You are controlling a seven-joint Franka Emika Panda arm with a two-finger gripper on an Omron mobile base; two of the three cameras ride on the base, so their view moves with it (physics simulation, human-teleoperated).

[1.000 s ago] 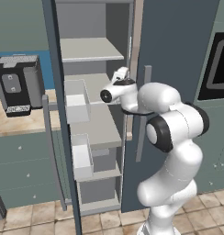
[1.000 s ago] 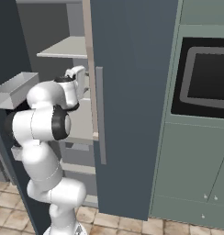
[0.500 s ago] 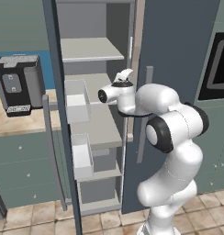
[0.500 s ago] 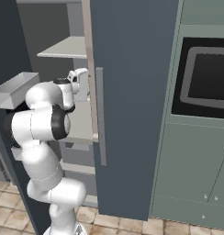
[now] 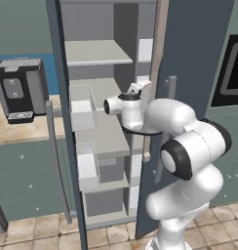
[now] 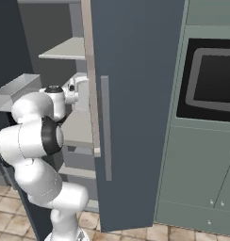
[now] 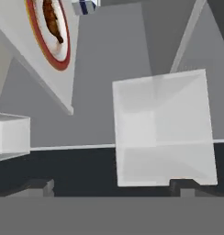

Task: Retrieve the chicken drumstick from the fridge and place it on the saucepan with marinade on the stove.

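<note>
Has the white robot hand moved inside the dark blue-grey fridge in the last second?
Yes. The hand has pushed the right fridge door further open from inside.

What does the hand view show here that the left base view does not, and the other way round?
Hand view alone: a red-rimmed plate on a shelf, carrying a brown piece of food that may be the chicken drumstick, and the two dark fingertips, set apart. Left base view alone: the black appliance on the wooden counter, the arm's white body and the tiled floor. Both: the open fridge with its pale shelves and a clear door bin.
</note>
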